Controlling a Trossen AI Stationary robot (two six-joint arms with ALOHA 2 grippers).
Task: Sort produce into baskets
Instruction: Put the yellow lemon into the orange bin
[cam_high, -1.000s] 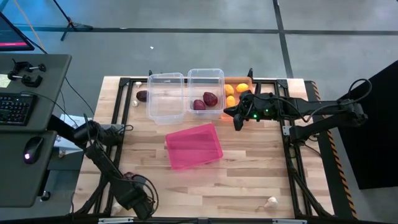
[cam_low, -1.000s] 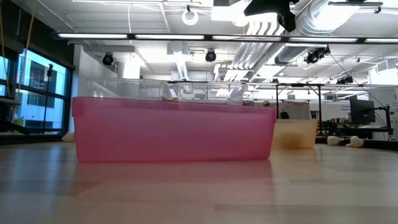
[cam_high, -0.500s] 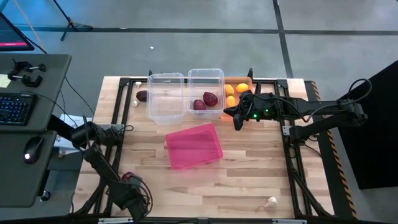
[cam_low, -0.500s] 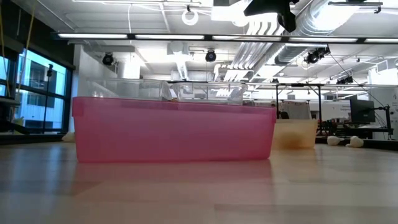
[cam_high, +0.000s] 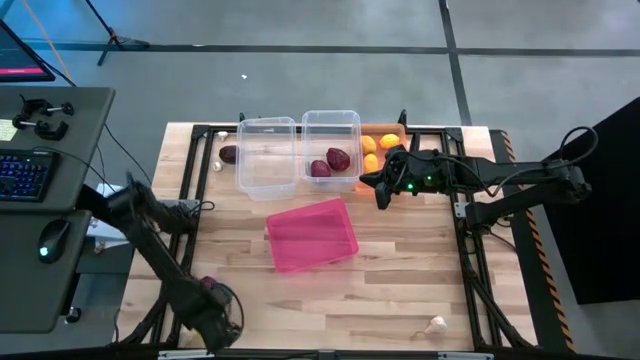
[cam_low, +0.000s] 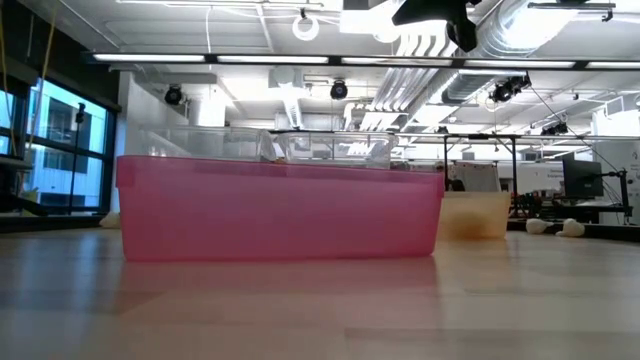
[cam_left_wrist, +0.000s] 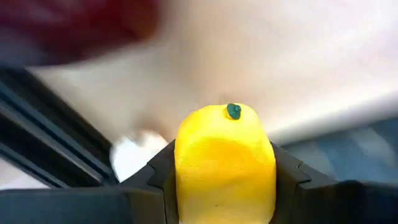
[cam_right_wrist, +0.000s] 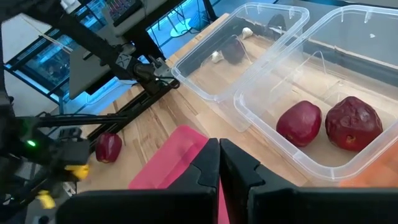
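My left gripper (cam_left_wrist: 225, 177) is shut on a yellow lemon (cam_left_wrist: 224, 149) at the table's near left corner (cam_high: 215, 303), beside a loose red onion (cam_right_wrist: 109, 147). Two clear baskets (cam_high: 267, 155) (cam_high: 331, 150) stand at the far side. The right one holds two red onions (cam_right_wrist: 300, 123) (cam_right_wrist: 351, 122). More lemons lie in the orange basket (cam_high: 385, 131). The pink basket (cam_high: 311, 234) sits mid-table. My right gripper (cam_right_wrist: 219, 155) is shut on nothing, hovering by the orange basket's near edge (cam_high: 381, 198). My left gripper pinches the lemon by its two opposite sides (cam_left_wrist: 183, 168) between its two fingers (cam_left_wrist: 289, 177). The lemon's end with the green stem dot (cam_left_wrist: 233, 111) points away from the wrist. Whether the lemon rests on the table or is lifted clear, I cannot tell.
Another red onion (cam_high: 229, 154) and a garlic bulb (cam_high: 218, 166) lie left of the clear baskets. One more garlic bulb (cam_high: 436, 324) lies near the near right corner. Black frame rails run along the table's edges. Bare wood lies around the pink basket.
My left arm has shifted at the near left corner: its elbow has swung toward the table's left edge and the hand has tipped. My right arm and the baskets have kept still.
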